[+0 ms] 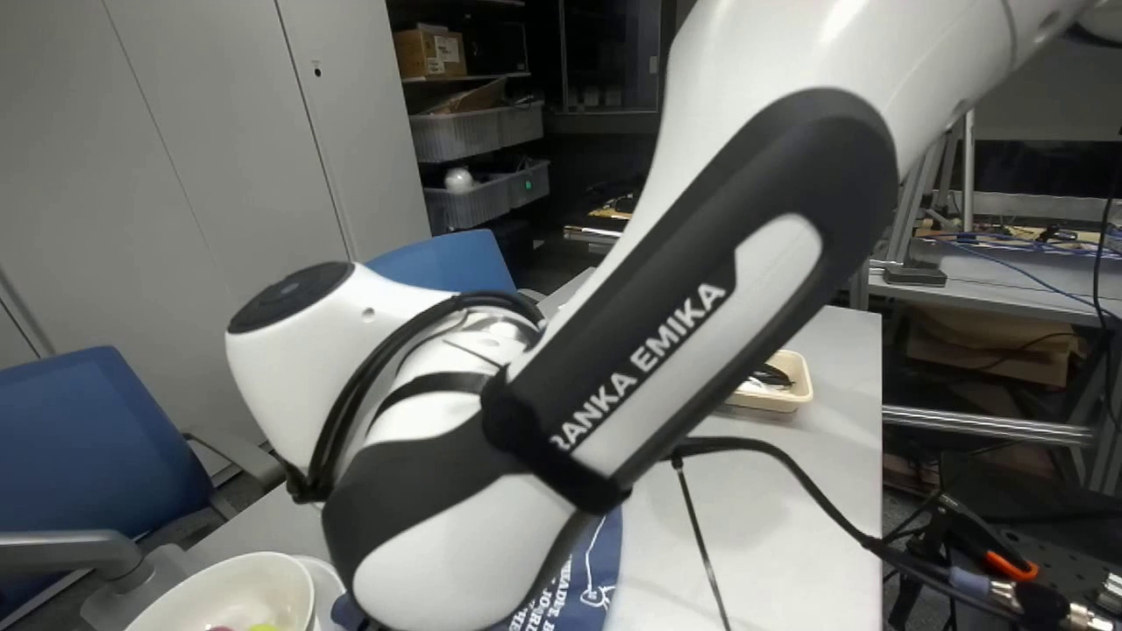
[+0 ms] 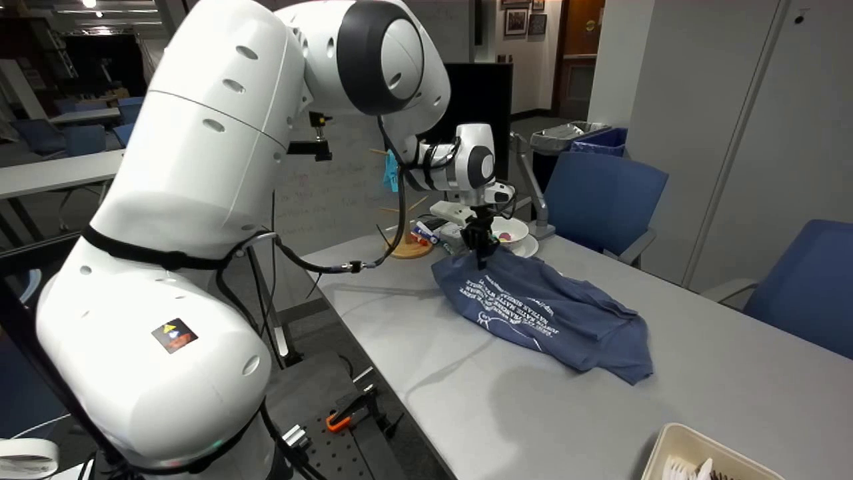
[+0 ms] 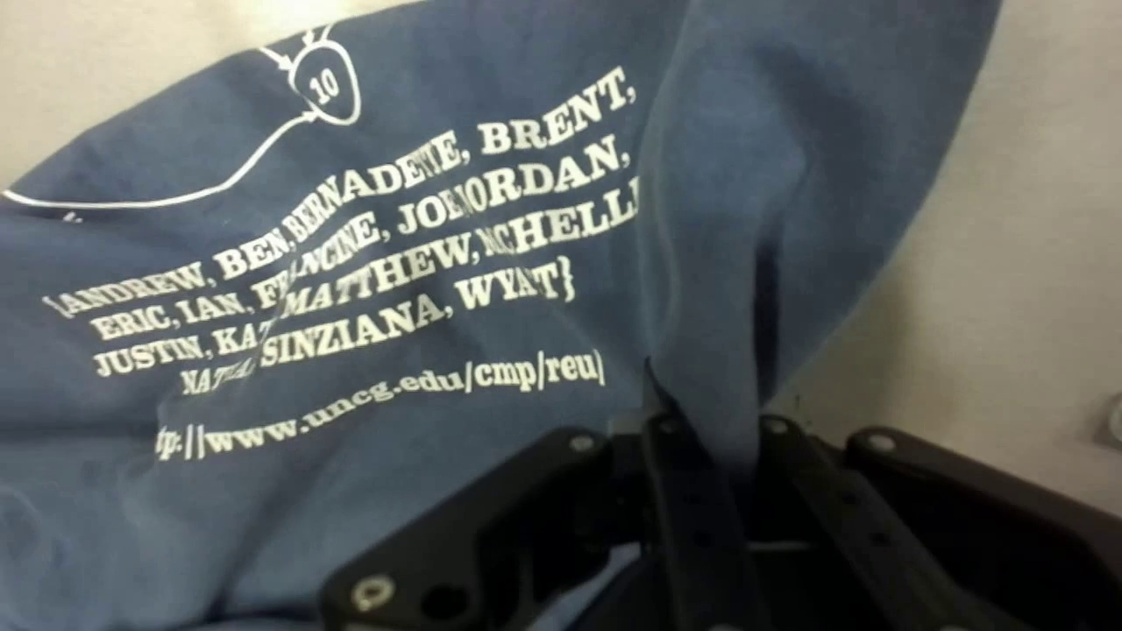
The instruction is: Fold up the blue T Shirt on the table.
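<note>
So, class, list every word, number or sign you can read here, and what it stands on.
"RANKA EMIKA", start hidden: robot arm.
"10", circled: blue T-shirt.
"ANDREW, BEN", "BRENT", "ERIC, IAN", "JUSTIN", "MATTHEW", "SINZIANA": blue T-shirt; other names creased.
"www.uncg.edu/cmp/reu": blue T-shirt.
Yellow triangle, words too small: sticker on robot arm.
Too faint: writing on whiteboard.
Too small: label on cardboard box.

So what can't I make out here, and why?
In an exterior view: much of the slate-blue cloth T-shirt, behind the white robot arm.
In an exterior view: one end of the cream rectangular tray, past the bottom edge.
Wrist view: parts of the shirt's white lettering, swallowed by creases.
Wrist view: some of the shirt, covered by the black jointed gripper.
</note>
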